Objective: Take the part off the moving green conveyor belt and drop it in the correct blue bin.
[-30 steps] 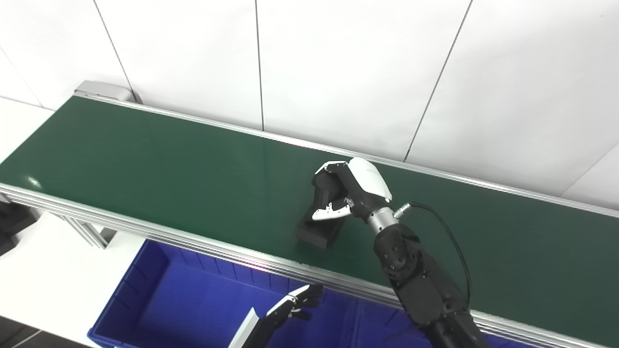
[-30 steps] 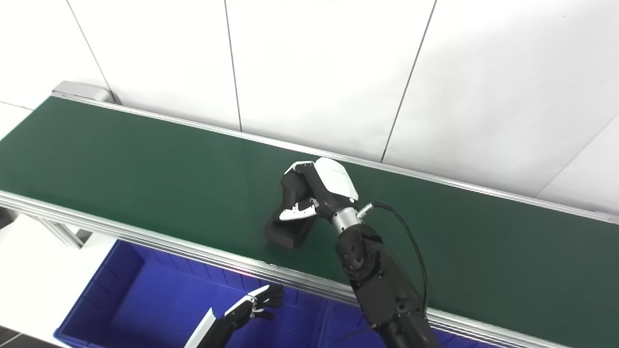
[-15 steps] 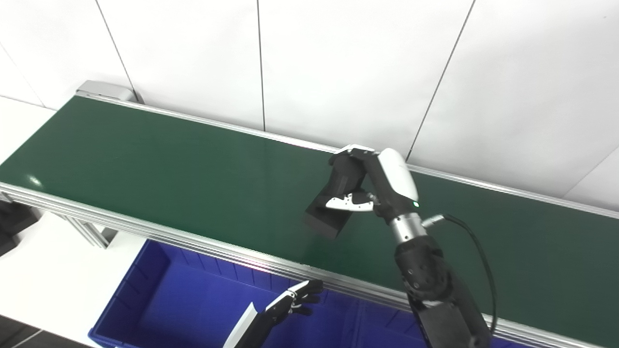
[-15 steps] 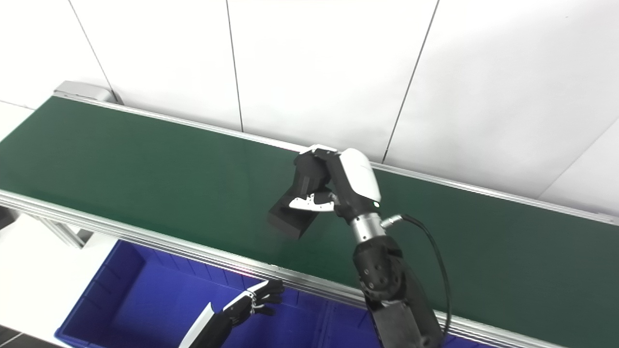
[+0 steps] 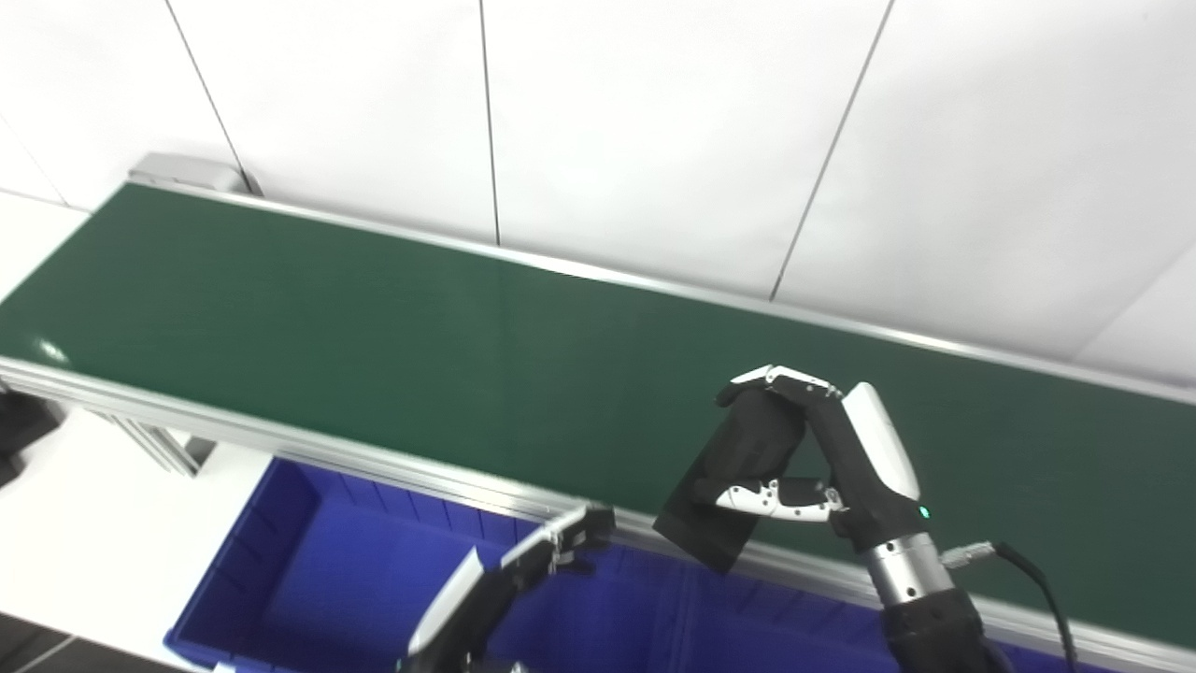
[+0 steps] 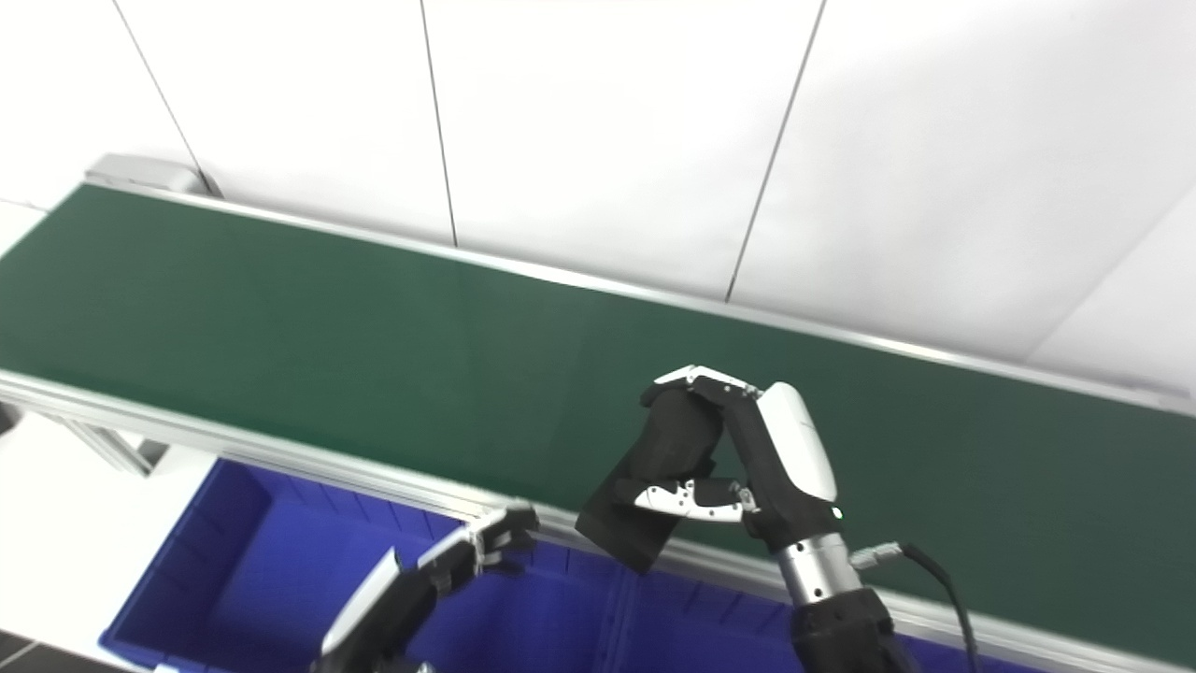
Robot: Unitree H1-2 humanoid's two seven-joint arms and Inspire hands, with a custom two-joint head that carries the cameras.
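Observation:
My right hand (image 5: 822,458) is shut on a black block-shaped part (image 5: 724,491), fingers over its top and thumb across its near face. The part hangs tilted in the air above the near rail of the green conveyor belt (image 5: 374,327), its lower end over the blue bin (image 5: 308,570) edge. In the right eye view the same part (image 6: 645,495) sits in the right hand (image 6: 747,458). My left hand (image 5: 561,547) hovers low over the blue bin (image 6: 234,561), fingers loosely curled and holding nothing.
The belt's aluminium near rail (image 5: 280,444) runs between belt and bins. A divider (image 5: 682,608) separates the left bin from another blue compartment to the right. White wall panels stand behind the belt. The belt's end roller (image 5: 182,173) is at far left.
The right hand has lifted the black part off the belt and carried it toward me and to the right, to above the near rail. The left hand has shifted only slightly.

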